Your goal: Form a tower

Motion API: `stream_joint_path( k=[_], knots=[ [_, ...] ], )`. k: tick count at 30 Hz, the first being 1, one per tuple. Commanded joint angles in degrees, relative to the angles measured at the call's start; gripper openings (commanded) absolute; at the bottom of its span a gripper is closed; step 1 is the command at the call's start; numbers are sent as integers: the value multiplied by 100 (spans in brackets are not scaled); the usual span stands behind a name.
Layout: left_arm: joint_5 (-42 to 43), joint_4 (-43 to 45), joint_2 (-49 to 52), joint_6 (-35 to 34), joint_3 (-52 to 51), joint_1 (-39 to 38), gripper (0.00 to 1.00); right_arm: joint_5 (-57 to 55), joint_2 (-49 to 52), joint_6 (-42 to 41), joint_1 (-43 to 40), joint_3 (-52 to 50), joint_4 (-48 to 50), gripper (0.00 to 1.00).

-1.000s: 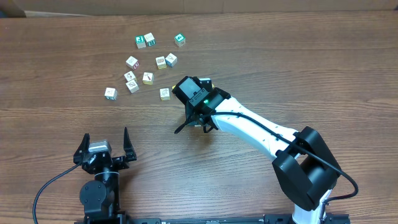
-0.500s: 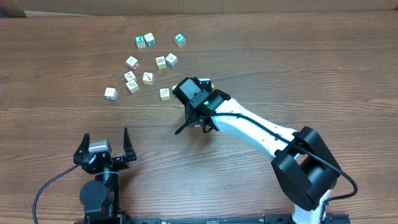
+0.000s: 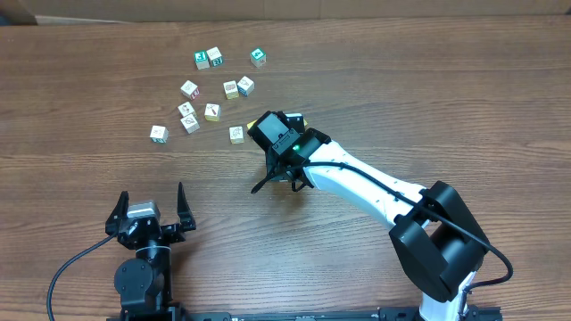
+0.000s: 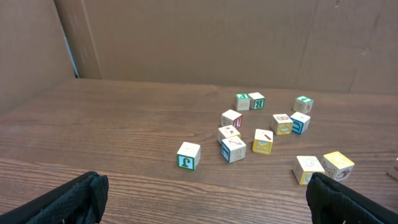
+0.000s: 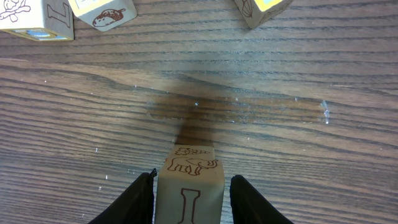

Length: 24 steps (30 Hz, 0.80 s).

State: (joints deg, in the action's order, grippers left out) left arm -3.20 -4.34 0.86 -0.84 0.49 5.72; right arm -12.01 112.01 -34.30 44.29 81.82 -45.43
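- While clear of the table [image 5: 298, 74], pinched in the right gripper [image 5: 191, 196]: elephant cube [image 5: 186, 165], letter I facing the camera.
- Spread wide, holding nothing: left gripper [image 3: 152, 190].
- Beyond, scattered loose cubes [image 3: 212, 111].

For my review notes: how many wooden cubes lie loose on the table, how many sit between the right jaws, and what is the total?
Loose wooden cubes: 13
Elephant cube between the right jaws: 1
Total: 14
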Motion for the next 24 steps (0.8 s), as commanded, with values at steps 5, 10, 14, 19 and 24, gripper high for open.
stream_joint_path(
  k=[5,10,14,19,24],
  knots=[
    [7,11,-59,129,-20,-11,99,4,-168,13,26,-44,31,36],
    [7,11,-59,129,-20,-11,100,7,-168,13,26,-44,31,32],
    [7,11,-59,129,-20,-11,100,7,-168,13,26,-44,31,32],
    [7,11,-59,129,-20,-11,99,4,-168,13,26,-44,37,28],
    [7,11,-59,129,-20,-11,100,7,-168,13,26,-44,37,27]
  ],
)
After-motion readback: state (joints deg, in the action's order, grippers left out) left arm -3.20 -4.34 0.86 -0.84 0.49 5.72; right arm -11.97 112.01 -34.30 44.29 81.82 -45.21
